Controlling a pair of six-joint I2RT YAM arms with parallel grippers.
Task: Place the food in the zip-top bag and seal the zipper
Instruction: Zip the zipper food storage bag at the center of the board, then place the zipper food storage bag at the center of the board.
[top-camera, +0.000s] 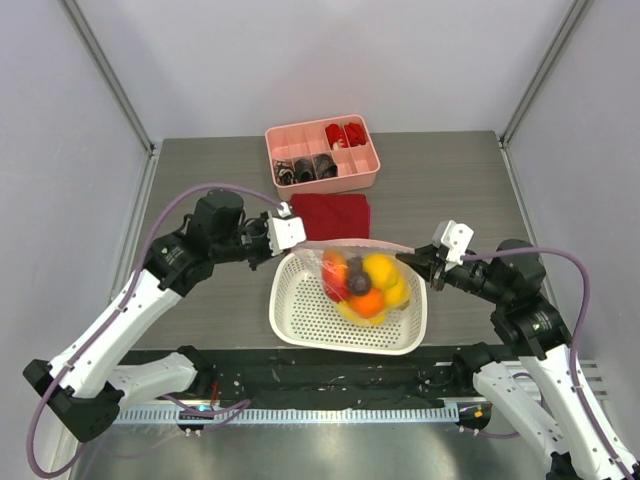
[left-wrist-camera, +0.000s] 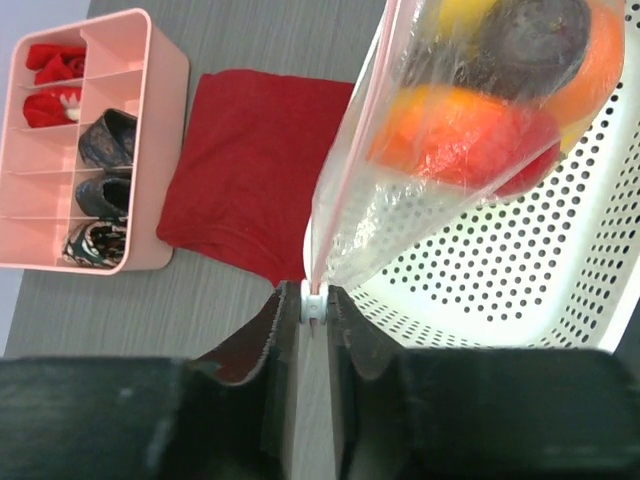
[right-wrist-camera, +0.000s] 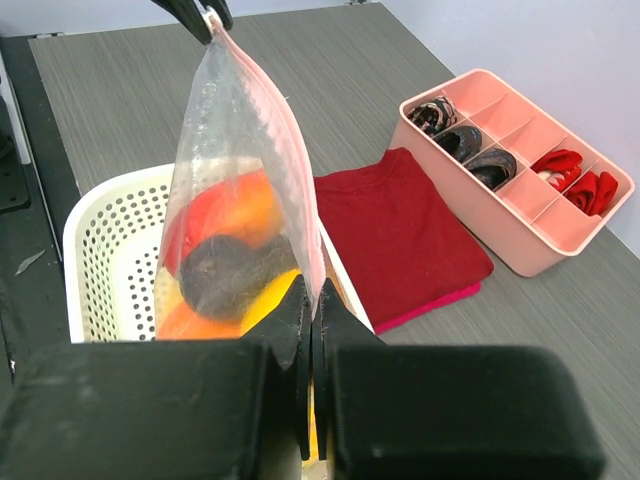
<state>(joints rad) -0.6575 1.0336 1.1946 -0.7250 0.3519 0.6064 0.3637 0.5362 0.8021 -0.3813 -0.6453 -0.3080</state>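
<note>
The clear zip-top bag (top-camera: 360, 282) hangs stretched between my two grippers over a white basket. It holds the food (top-camera: 362, 285): an orange, a dark plum, yellow and red-yellow fruit, also in the left wrist view (left-wrist-camera: 470, 130) and right wrist view (right-wrist-camera: 230, 262). My left gripper (top-camera: 300, 241) is slightly open around the small white slider at the left end of the pink-tinted zipper (left-wrist-camera: 345, 150), seen between its jaws (left-wrist-camera: 314, 305). My right gripper (top-camera: 415, 263) is shut on the bag's right top corner (right-wrist-camera: 312, 300). The zipper (right-wrist-camera: 270, 100) runs taut to the left gripper (right-wrist-camera: 205, 14).
The white perforated basket (top-camera: 300, 312) sits under the bag, also in the wrist views (left-wrist-camera: 520, 290) (right-wrist-camera: 105, 235). A folded red cloth (top-camera: 332, 215) lies behind it. A pink divided tray (top-camera: 322, 182) with small red and dark items stands at the back.
</note>
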